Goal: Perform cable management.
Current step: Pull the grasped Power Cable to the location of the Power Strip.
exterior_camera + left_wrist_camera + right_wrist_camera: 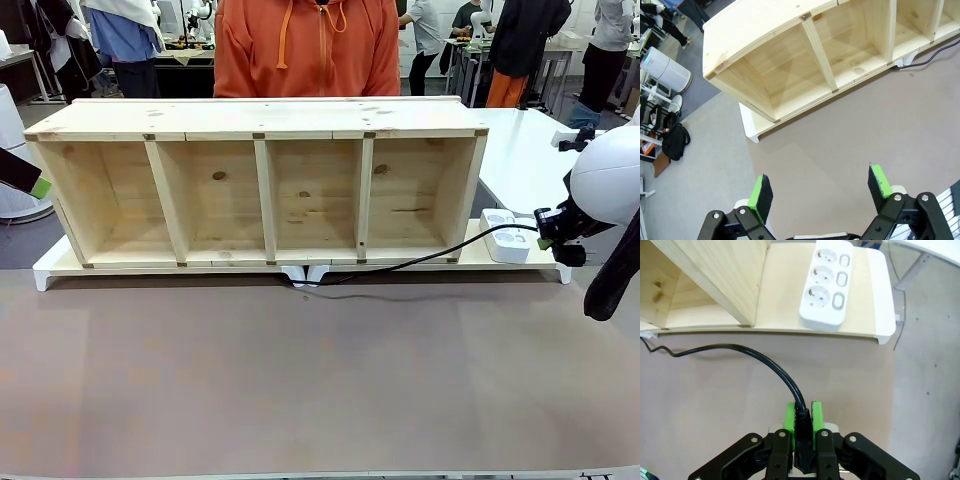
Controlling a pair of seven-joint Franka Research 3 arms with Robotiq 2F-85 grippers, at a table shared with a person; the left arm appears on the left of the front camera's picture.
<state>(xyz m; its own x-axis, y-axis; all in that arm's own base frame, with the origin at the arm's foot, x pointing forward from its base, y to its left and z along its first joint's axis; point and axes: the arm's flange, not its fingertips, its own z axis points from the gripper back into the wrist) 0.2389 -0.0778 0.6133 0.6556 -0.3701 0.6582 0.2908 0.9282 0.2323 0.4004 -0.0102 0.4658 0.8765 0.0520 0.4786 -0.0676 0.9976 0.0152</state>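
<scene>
Right wrist view, right gripper clamped on the cable end, front view, cable trailing from it along the desk to the wooden shelf foot, left gripper spread wide, empty.

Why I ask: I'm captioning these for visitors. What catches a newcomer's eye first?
A long wooden shelf with four open compartments lies before a person in orange. At its right end sits a white power strip, and near it the right gripper is shut on the end of the black cable.
</scene>
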